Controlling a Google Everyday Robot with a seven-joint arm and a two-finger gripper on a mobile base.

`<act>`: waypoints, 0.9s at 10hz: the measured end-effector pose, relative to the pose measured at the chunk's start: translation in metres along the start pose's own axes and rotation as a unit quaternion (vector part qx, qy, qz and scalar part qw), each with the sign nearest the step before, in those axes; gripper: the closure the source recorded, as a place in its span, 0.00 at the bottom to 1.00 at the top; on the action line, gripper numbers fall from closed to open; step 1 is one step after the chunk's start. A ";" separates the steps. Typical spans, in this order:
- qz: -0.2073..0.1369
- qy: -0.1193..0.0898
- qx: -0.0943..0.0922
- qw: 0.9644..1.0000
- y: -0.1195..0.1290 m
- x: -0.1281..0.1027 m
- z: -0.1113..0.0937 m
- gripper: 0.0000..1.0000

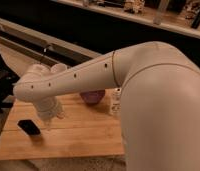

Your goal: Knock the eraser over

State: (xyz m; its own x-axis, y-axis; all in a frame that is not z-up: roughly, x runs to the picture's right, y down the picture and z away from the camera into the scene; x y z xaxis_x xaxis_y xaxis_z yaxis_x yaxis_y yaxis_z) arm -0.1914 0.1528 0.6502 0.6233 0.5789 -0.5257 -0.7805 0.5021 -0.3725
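Task status: not done, by the look of it.
- Eraser point(29, 126): 1 small black block on the left front part of the desk point(88, 132), alone, nothing touching it. Whether it stands on edge or lies flat is hard to read; no sign of a topple.
- End effector point(48, 120): well above the desk, just right of the eraser, apart from it. Open or closed: cannot tell.
- Left to do, as judged: lowering, then a short sideways sweep left into the block.

Surroundings:
- Arm point(83, 75): runs across the middle of the view and hides much of the desk behind it.
- Purple rounded object point(92, 96) and 1 small pale bottle point(114, 102): toward the desk's back, right of the end effector, well apart from the eraser.
- Nothing lies between end effector and eraser.
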 end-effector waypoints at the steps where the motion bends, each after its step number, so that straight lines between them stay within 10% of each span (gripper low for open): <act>1: -0.007 0.000 0.000 1.000 0.002 0.001 -0.001 0.35; 9: -0.069 0.024 0.026 0.997 0.039 -0.026 0.013 0.35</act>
State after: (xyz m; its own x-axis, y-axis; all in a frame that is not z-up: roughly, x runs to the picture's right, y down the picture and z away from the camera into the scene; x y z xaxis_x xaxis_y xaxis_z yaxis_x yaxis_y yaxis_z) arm -0.2374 0.1657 0.6589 0.7205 0.4706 -0.5093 -0.6830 0.6087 -0.4038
